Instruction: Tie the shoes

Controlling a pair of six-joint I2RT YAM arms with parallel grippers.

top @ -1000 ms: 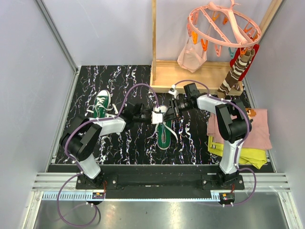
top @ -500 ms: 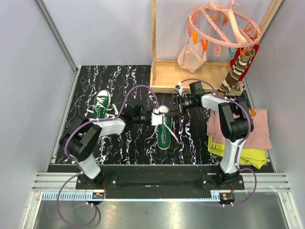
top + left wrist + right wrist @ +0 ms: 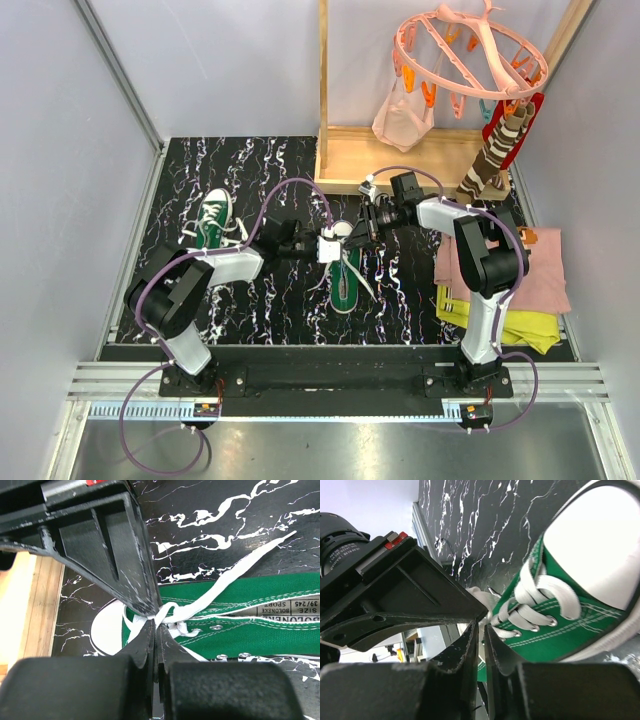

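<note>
One green shoe [image 3: 345,275] lies on the black marbled desk [image 3: 260,300], directly between the two grippers, with its white toe cap [image 3: 590,540] at their tips and its heel pointing back toward the arm bases. The left gripper [image 3: 156,621] is at the top of the lacing, just behind the toe cap. Its fingers are pressed together on a white lace [image 3: 172,614] where the strands bunch up. A loose lace end [image 3: 270,545] runs away from that gripper, across the side of the shoe and onto the desk.

The right gripper [image 3: 481,625] meets the shoe from the opposite side, low over the first eyelets. Its fingers are closed to a thin slit with a strip of white lace showing in it, so it seems to be pinching lace as well. The two grippers sit tip to tip, nearly touching, over the front of the shoe.

The second shoe [image 3: 213,218] lies well off to the outer side of the left gripper, toe pointing away from the bases, with neither arm near it. Behind the right gripper stands a wooden frame [image 3: 400,160] with a pink peg hanger [image 3: 470,50] above it. To its outer side lie a pink cloth [image 3: 545,265] and a yellow cloth [image 3: 520,325].
</note>
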